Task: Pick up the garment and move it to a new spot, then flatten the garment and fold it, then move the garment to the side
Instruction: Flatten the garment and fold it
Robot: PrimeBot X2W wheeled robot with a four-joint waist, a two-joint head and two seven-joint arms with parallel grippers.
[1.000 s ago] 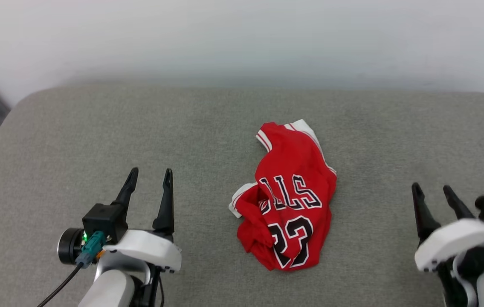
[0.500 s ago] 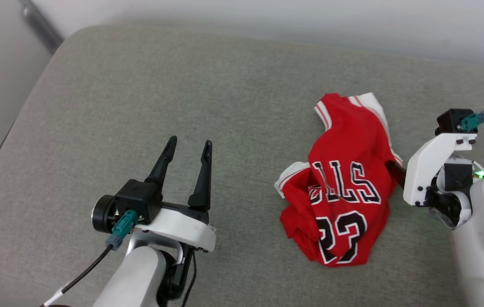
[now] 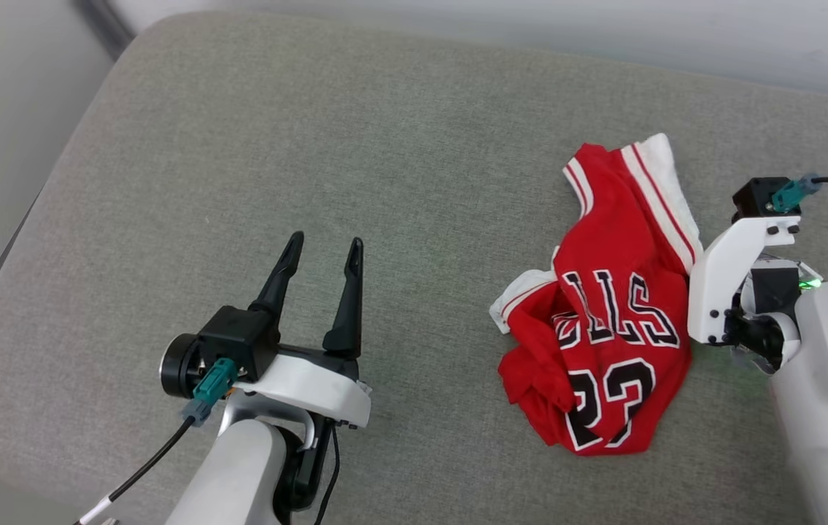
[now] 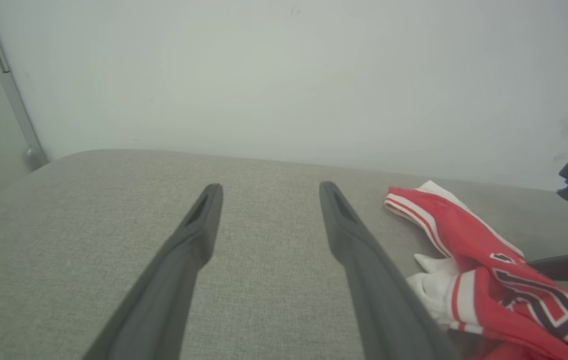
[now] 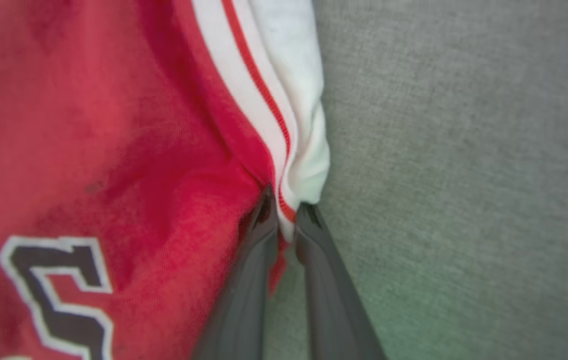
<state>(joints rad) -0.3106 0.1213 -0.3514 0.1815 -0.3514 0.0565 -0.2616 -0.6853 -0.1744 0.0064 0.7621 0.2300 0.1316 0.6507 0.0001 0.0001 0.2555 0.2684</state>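
Edge of garment pinched for the lift on grey cushion.
At lower left of the head view the left claw is held spread; right of centre the garment lies crumpled, its striped trim nipped by the right claw. The lift is best made slowly and straight up, lest the thin pinch be lost.

A grey woven cushion with rounded corners meets a plain pale wall — evenly, softly lit.
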